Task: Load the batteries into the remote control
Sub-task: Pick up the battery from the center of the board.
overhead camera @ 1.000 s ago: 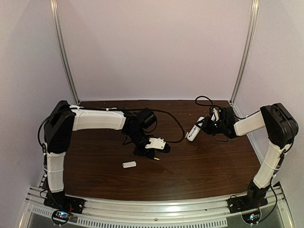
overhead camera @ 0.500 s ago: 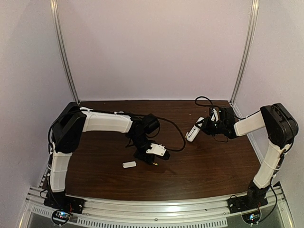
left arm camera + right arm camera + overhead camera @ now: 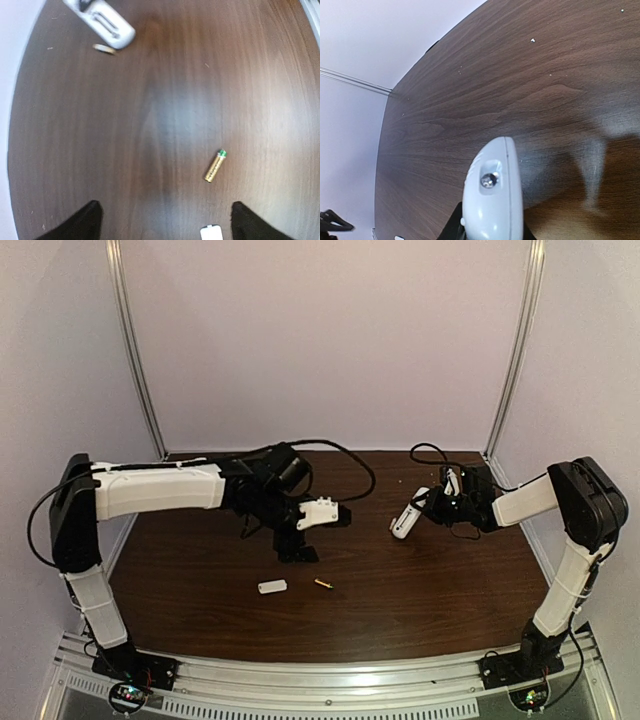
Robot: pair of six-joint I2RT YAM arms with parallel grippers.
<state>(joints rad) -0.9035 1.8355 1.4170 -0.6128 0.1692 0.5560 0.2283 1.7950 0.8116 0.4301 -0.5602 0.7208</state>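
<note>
One gold battery [image 3: 215, 166] with a green end lies loose on the dark table [image 3: 420, 590]; from above the battery [image 3: 323, 583] is right of the small white cover [image 3: 271, 587]. My left gripper [image 3: 165, 203] hovers open above and behind it, nothing between its fingers. My left gripper [image 3: 299, 550] hangs mid-table. My right gripper [image 3: 432, 504] is shut on the white remote control [image 3: 407, 514], held tilted off the table. In the right wrist view the remote control [image 3: 492, 200] fills the lower middle. A small tan piece [image 3: 104, 48], perhaps a second battery, lies below the remote control [image 3: 107, 22].
The white cover [image 3: 211, 233] sits at the bottom edge of the left wrist view. Metal frame posts [image 3: 135, 350] and pale walls enclose the table at back and sides. A black cable [image 3: 350, 465] loops over the far middle.
My left gripper has opened and let go of the gold battery, which now lies on the table. The left arm has lifted. The right arm has not moved.
</note>
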